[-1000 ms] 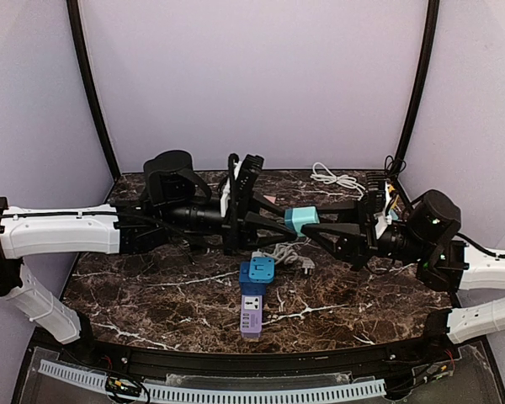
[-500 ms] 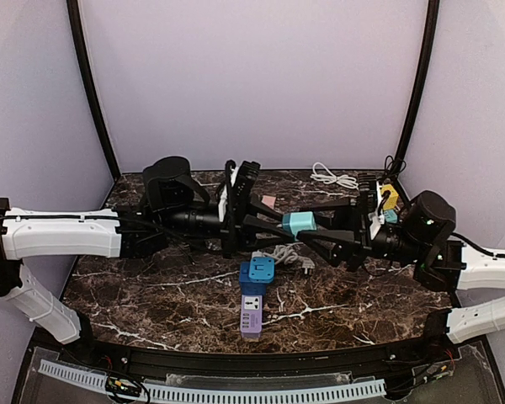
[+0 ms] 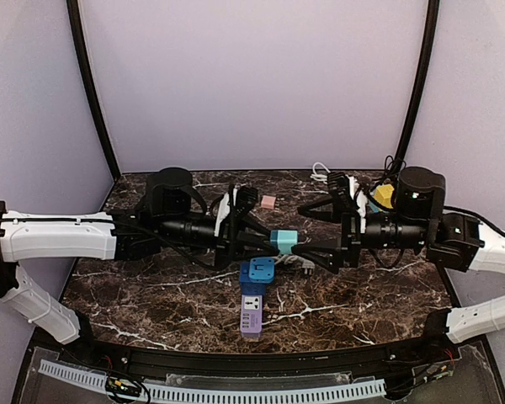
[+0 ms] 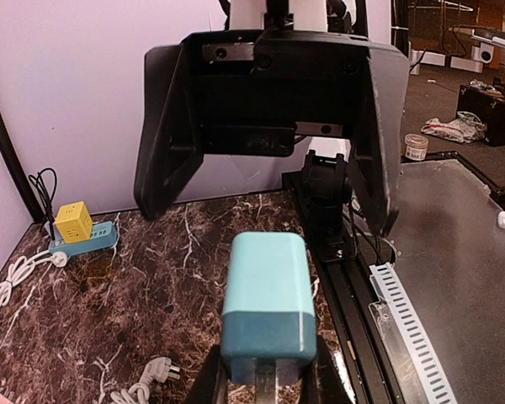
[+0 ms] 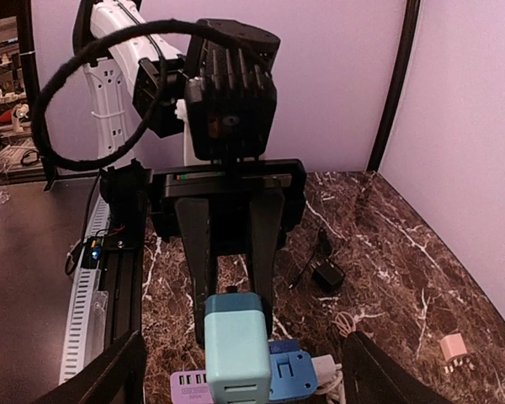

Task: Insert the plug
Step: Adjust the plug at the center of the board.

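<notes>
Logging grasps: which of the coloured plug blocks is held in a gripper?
The teal block, pinched by the left gripper above the table. The blue block, pink block and yellow block sit ungripped.

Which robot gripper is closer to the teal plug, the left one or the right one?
Left. The left gripper is shut on the teal plug. The right gripper faces it, open and not touching.
</notes>
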You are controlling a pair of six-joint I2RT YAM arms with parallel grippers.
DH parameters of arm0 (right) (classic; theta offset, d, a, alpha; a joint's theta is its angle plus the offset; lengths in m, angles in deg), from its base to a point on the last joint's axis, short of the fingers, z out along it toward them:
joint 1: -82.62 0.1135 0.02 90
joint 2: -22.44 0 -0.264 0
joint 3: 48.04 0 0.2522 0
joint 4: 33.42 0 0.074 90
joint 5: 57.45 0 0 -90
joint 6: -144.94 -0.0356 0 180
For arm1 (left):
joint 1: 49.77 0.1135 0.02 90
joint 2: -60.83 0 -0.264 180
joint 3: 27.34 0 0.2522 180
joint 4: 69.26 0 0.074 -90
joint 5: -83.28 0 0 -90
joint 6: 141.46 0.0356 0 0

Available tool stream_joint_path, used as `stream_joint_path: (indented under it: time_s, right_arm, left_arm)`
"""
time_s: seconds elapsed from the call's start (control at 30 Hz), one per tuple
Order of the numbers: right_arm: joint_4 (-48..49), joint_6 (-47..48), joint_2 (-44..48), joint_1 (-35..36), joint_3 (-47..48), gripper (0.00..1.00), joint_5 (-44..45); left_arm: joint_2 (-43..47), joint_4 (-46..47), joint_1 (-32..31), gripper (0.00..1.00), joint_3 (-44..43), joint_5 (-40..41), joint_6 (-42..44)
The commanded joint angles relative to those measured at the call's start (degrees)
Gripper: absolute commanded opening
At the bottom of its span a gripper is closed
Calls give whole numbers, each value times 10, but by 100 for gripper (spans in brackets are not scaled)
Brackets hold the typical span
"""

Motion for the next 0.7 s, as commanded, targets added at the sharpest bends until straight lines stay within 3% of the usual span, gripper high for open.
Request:
stream_joint_path:
  time_s: [0.0,0.17,0.33,0.47,0.6,0.67]
  right_arm:
    - [-72,23,-45,-1,31,75,0]
    - [-67,31,-66,-1,39,58,-3]
    - [-47,32,-70,-1,33,31,-11]
    - [-26,31,-81,-1,29,25,-28]
    - [-25,35,-105,-1,42,41,-35]
    - [-24,36,-114,-1,47,39,-34]
  left_arm:
    - [18,-19,-1,1,3,5,35]
    - [19,-29,-1,1,4,4,51]
    - [16,-26,-2,1,3,-3,57]
    - [11,-35,-1,1,2,-8,66]
    - [7,-48,-1,1,-3,-10,86]
    - [7,-57,-1,1,-6,-12,91]
